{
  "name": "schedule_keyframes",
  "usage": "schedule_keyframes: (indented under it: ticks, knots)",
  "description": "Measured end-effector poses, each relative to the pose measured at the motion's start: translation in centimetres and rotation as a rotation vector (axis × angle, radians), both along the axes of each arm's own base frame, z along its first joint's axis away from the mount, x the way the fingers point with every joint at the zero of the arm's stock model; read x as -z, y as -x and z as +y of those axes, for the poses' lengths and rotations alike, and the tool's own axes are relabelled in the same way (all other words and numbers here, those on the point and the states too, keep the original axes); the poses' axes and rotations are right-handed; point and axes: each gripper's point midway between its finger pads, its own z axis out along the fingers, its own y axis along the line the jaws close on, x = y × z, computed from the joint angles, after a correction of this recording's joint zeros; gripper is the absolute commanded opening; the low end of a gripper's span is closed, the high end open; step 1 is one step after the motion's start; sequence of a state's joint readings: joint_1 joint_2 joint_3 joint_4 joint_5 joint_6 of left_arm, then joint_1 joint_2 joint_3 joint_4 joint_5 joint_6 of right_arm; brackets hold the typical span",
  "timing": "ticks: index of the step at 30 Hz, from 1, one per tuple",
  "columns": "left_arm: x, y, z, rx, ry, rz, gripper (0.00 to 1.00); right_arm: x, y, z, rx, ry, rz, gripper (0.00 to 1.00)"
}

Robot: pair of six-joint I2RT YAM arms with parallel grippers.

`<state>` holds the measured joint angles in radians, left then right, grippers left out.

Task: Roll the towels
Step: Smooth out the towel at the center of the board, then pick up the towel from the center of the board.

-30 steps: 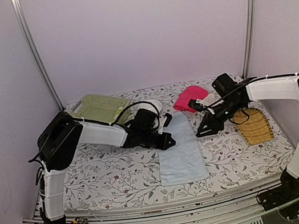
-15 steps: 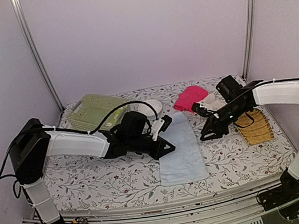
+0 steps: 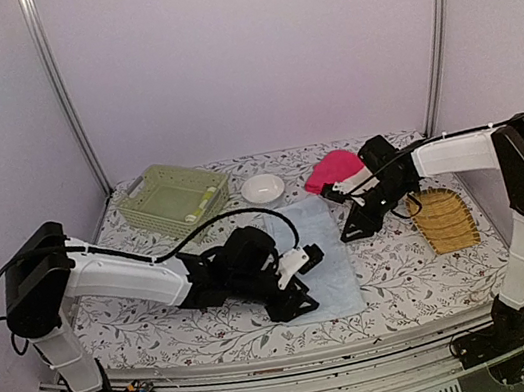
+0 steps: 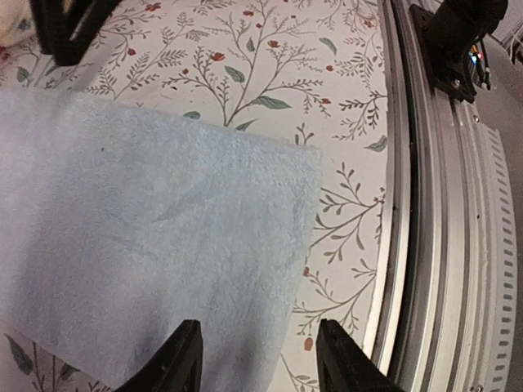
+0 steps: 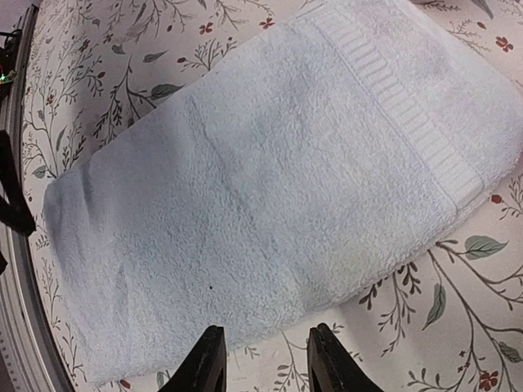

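Observation:
The pale blue towel [image 3: 323, 264] lies flat in the middle of the table. My left gripper [image 3: 296, 304] hovers open over its near left part. In the left wrist view the left gripper [image 4: 261, 363] has nothing between its fingers, and the towel [image 4: 139, 237] shows its near corner below. My right gripper [image 3: 349, 232] stands open at the towel's far right edge. The right wrist view has the towel [image 5: 270, 180] spread ahead of the empty right gripper [image 5: 265, 363]. A bright pink towel [image 3: 333, 169] lies bunched at the back, behind the right wrist.
A pale green basket [image 3: 173, 196] stands at the back left with a white bowl [image 3: 263, 189] beside it. A yellow slatted tray [image 3: 444, 218] lies at the right. The metal rail [image 4: 441, 212] runs along the table's near edge.
My left gripper has moved from the towel's far left edge toward the near edge and its jaws have opened. The right gripper lowered slightly beside the towel's right edge.

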<state>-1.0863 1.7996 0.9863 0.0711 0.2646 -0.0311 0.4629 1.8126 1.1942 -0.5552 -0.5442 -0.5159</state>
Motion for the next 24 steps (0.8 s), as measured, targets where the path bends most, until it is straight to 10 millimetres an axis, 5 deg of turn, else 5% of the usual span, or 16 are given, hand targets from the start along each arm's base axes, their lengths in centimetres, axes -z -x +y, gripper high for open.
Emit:
schedule_keyframes:
  ticks: [6, 14, 24]
  knots:
    - [1.0, 2.8, 0.2, 0.107, -0.078, -0.072, 0.5, 0.5, -2.4, 1.0, 0.01, 0.004, -0.023, 0.36]
    - [3.1, 3.6, 1.8, 0.18, -0.195, -0.086, 0.47, 4.5, -2.6, 0.3, 0.045, 0.076, 0.05, 0.36]
    - [4.9, 3.7, 2.2, 0.22, -0.266, -0.098, 0.44, 5.4, -2.9, 0.2, 0.054, 0.098, 0.062, 0.36]
